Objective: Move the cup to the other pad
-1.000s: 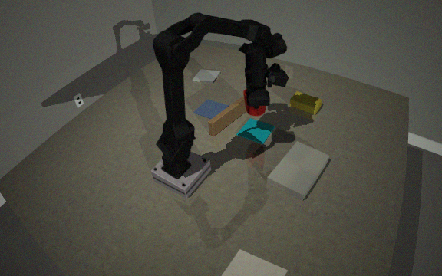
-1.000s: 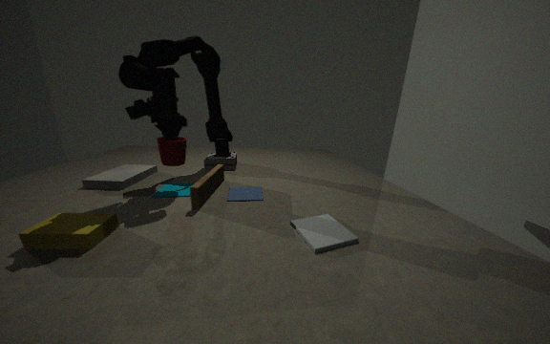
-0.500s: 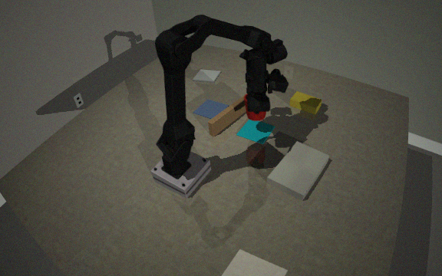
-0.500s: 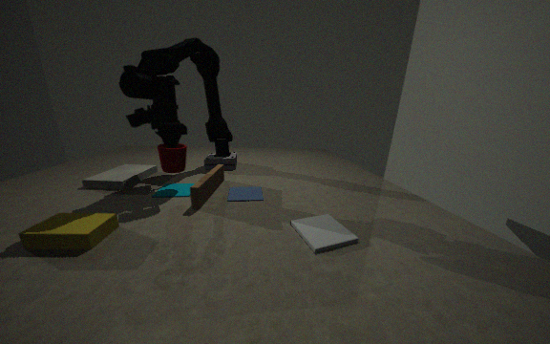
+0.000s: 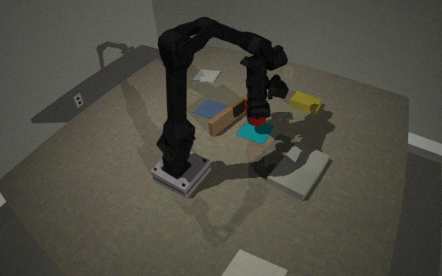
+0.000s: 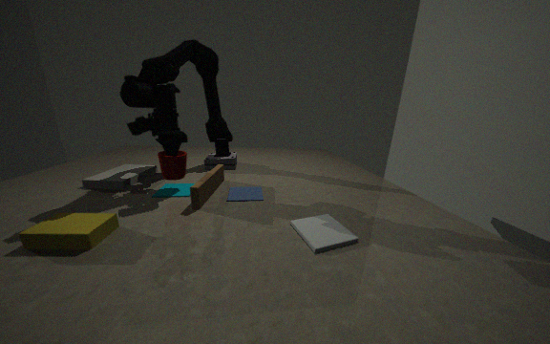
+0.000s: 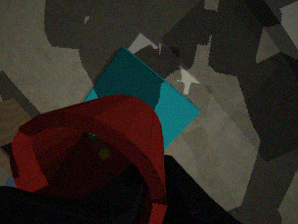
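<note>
Fingers of the gripper (image 5: 257, 115) are clamped on the rim of the red cup (image 7: 93, 156), which fills the lower left of the wrist view. Something small and greenish sits inside the cup, too dim to name. Just beyond its rim lies the teal pad (image 7: 143, 92), partly under the cup's shadow.

From the top view, the cup (image 5: 256, 121) hangs upright over the upper edge of the teal pad (image 5: 255, 133) near the frame's centre; whether it touches the pad cannot be told. The exterior view shows the cup (image 6: 172, 164) above and behind the teal pad (image 6: 175, 190).

A wooden block (image 5: 226, 116) lies just left of the cup, and the blue pad (image 5: 210, 109) lies beyond it further left. A yellow block (image 5: 305, 102) sits to the right, a grey slab (image 5: 301, 172) lower right, and a white tile (image 5: 206, 75) toward the upper centre.
</note>
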{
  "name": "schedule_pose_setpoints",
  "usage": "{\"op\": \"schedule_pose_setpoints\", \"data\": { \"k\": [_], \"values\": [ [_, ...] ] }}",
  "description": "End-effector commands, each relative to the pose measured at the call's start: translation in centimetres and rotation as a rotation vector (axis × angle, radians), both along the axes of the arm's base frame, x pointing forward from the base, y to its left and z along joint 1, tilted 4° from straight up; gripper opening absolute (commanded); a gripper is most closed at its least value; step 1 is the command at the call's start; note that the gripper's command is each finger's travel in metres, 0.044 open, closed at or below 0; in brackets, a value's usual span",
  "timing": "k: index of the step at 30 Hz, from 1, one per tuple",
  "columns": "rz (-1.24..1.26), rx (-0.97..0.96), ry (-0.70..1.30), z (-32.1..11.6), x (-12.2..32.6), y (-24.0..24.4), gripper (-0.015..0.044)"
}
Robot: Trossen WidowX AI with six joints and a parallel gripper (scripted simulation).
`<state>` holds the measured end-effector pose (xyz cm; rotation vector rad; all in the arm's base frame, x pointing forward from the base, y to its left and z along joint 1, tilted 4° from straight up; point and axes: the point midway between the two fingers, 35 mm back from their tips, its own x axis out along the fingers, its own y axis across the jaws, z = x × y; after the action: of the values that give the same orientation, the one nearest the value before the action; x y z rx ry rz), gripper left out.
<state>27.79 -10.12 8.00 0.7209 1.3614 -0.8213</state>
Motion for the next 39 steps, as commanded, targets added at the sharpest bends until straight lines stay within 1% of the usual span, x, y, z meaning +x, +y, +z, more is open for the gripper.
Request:
{"op": "schedule_pose_setpoints", "data": {
  "k": [1, 22, 36, 39],
  "values": [
    [0.005, 0.0, 0.007, -0.7, -0.1, -0.1, 0.0],
    [0.005, 0.0, 0.007, -3.6, -0.3, -0.4, 0.0],
    [0.0, 0.0, 0.002, -3.3, -0.1, -0.4, 0.0],
    [0.0, 0.0, 0.002, -3.3, -0.1, -0.4, 0.0079]
  ]
}}
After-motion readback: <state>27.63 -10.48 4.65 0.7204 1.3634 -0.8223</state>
